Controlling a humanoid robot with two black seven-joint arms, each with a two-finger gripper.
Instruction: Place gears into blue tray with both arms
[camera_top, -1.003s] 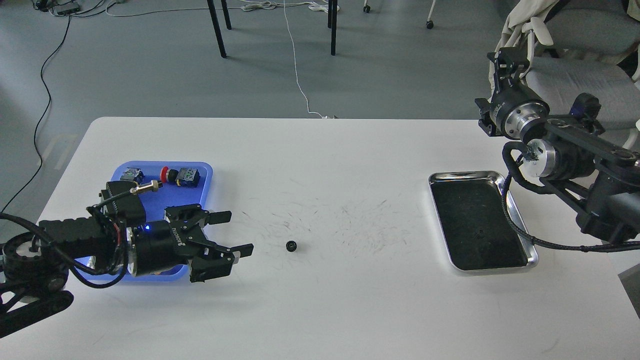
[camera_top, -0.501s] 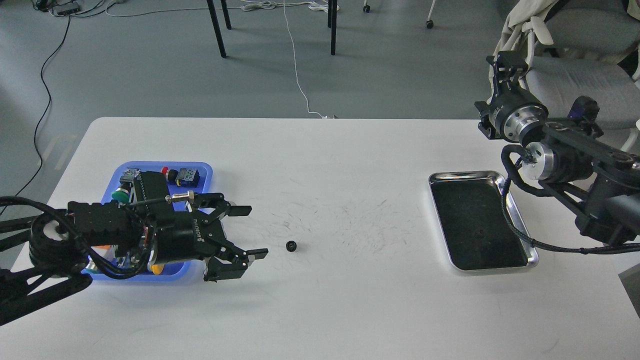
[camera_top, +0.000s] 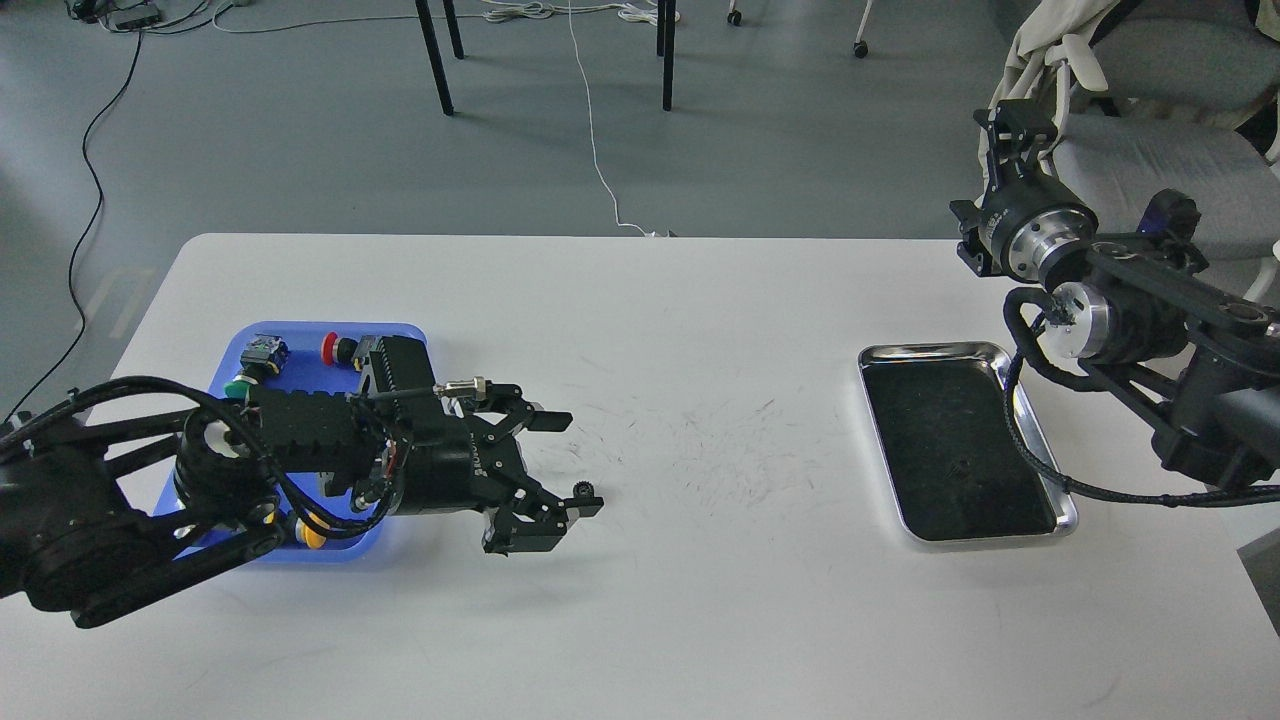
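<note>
Left gripper (camera_top: 572, 462) advanced from blue tray (camera_top: 300, 335) to gear (camera_top: 582, 489), jaws open; should centre gear before closing. Right gripper (camera_top: 1012, 118) open.

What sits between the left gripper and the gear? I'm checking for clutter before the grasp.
Nothing visible does. The gear lies on bare white table, right at the tip of the open left gripper's lower finger, with no other object between them. The push-button switches are behind, in the blue tray.
</note>
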